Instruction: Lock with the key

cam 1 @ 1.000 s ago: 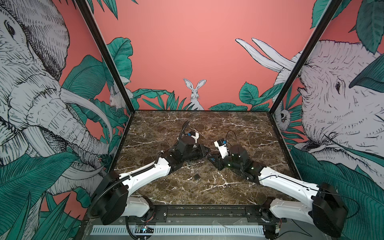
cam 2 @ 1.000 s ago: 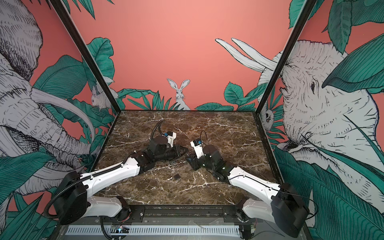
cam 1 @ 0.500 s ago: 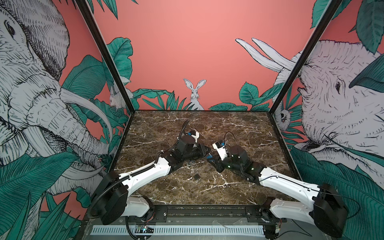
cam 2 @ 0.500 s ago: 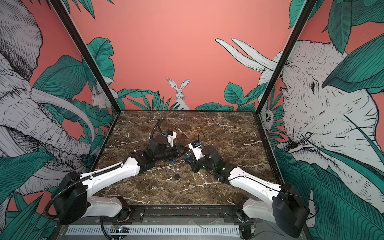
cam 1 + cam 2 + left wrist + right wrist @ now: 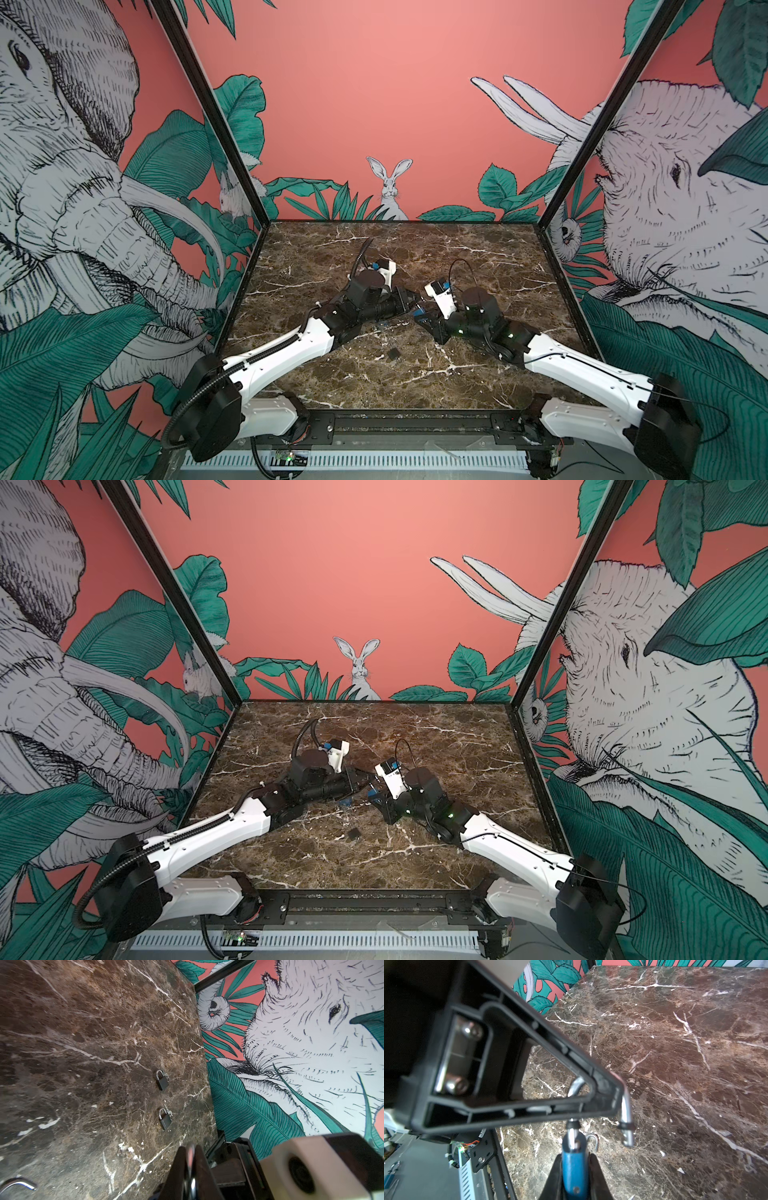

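Blue padlock (image 5: 573,1171): body sitting between the right gripper (image 5: 573,1160) fingers, just clamping on after closing in. Left gripper (image 5: 190,1154): fingers flanking the open shackle (image 5: 626,1109), seemingly loosening; grip impossible to tell. Handover progressing.

Small black square (image 5: 394,353) on brown marble table (image 5: 478,257), jungle-mural walls (image 5: 374,83)

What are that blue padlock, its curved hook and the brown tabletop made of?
The blue padlock body: likely metal under a blue painted or plastic skin, even and satin. Its shackle: bare polished steel or chrome, judging by bright mirror-like glints. The tabletop: looks like polished brown marble with white veins, but could be printed laminate; the look leaves that open.
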You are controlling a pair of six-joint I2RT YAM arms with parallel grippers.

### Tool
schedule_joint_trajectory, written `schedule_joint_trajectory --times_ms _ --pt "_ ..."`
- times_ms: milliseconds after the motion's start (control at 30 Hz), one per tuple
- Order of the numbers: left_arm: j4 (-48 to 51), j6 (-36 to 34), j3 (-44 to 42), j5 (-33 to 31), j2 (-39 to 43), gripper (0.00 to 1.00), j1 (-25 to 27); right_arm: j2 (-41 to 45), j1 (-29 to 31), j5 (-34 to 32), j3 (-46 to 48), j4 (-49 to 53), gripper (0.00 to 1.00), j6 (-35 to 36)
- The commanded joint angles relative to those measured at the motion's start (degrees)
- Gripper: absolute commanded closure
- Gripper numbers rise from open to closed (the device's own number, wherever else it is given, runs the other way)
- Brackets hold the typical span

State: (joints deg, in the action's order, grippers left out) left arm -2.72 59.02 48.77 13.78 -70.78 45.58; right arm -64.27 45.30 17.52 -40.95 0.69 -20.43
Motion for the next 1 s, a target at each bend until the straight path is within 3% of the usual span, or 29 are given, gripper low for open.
schedule_joint_trajectory --times_ms 0,167,400,667,967 --pt "7.82 -5.27 0.94 -5.77 4.37 0.64 -2.35 1.33 -0.90 -1.12 -2.10 7.75 1.00 0.79" --pt "9.98 -12.50 0.14 -9.20 7.20 0.60 -2.60 1.34 -0.78 1.26 -4.59 15.35 1.00 3.85" --pt "3.17 -19.85 0.22 2.37 3.24 0.74 -2.59 1.73 -0.30 1.16 -6.02 19.77 1.00 4.93" --pt "-5.13 -18.51 1.34 13.01 -3.90 0.80 -2.48 3.64 0.35 3.10 -5.70 19.10 1.00 5.62" --pt "-7.08 -19.34 2.57 17.44 -8.27 0.82 -1.74 2.93 0.52 3.98 -6.32 19.45 1.00 5.83"
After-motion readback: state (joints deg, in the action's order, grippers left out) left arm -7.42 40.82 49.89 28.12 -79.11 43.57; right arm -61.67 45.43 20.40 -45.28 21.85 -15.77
